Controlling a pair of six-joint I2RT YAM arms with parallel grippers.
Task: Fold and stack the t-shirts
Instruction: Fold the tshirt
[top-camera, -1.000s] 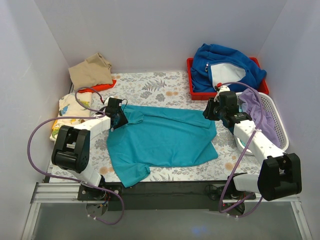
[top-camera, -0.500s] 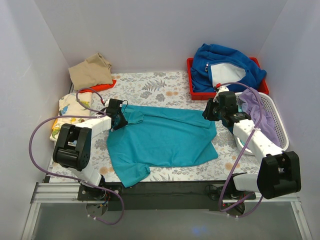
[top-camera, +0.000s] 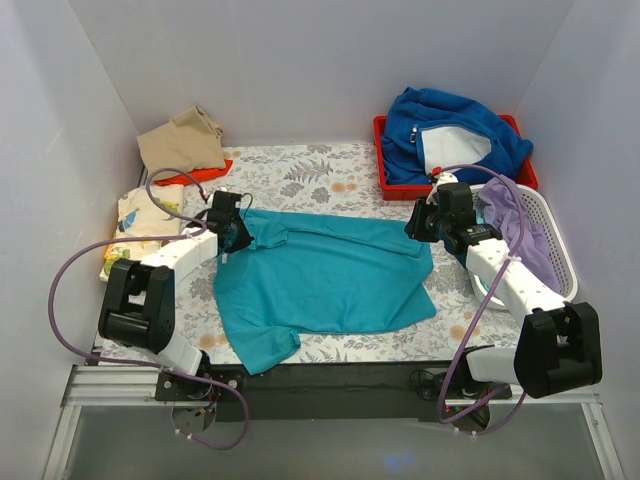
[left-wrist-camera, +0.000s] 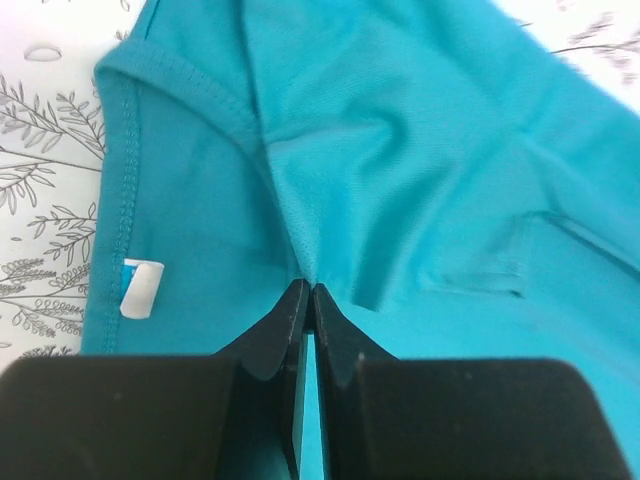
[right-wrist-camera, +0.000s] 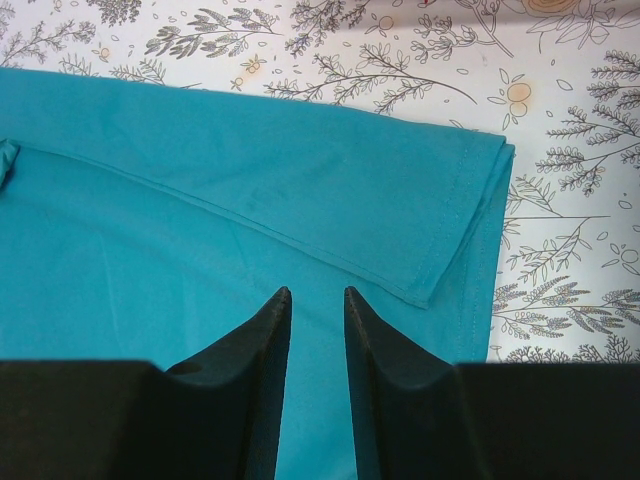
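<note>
A teal t-shirt (top-camera: 330, 280) lies spread on the floral table cover, its far edge folded over. My left gripper (top-camera: 236, 236) sits at the shirt's far left corner near the collar. In the left wrist view this gripper (left-wrist-camera: 305, 288) is shut, pinching a ridge of teal cloth (left-wrist-camera: 400, 150). My right gripper (top-camera: 418, 225) hovers over the shirt's far right corner. In the right wrist view it (right-wrist-camera: 318, 292) is open, with only flat teal fabric (right-wrist-camera: 250, 170) below the fingers. A tan shirt (top-camera: 182, 145), an orange one (top-camera: 195, 176) and a cream dinosaur-print one (top-camera: 135, 225) lie at the left.
A royal-blue fleece (top-camera: 450, 135) fills a red tray (top-camera: 385, 170) at the back right. A white basket (top-camera: 555, 240) with a lavender shirt (top-camera: 515, 225) stands beside my right arm. White walls enclose the table on three sides.
My left gripper has closed on the teal cloth near the collar and has stayed in about the same place. The right arm has not moved.
</note>
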